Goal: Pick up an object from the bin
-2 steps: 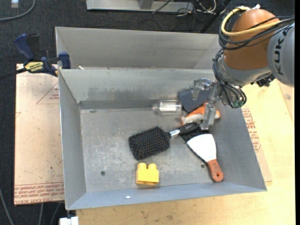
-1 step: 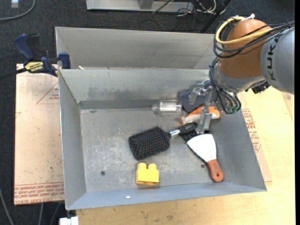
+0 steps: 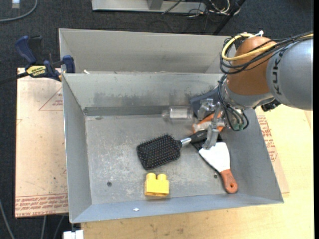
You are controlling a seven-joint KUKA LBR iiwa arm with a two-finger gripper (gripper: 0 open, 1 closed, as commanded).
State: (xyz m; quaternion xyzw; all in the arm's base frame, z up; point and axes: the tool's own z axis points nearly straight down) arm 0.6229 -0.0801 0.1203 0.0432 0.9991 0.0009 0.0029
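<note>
My gripper point(image 3: 212, 133) hangs low in the right part of the bin. It is just above the spot where the black handle end of a hairbrush meets the top of a white spatula blade. The black hairbrush point(image 3: 159, 151) lies bristles up in the middle of the floor, its handle pointing right toward the gripper. The white spatula point(image 3: 218, 157) with an orange handle lies slantwise below the gripper, handle toward the front right corner. Whether the gripper touches either one is hidden.
A yellow toy block point(image 3: 157, 184) lies near the front wall, below the brush. The arm with its orange cover and cables reaches in over the right rim. The left half of the floor is bare metal.
</note>
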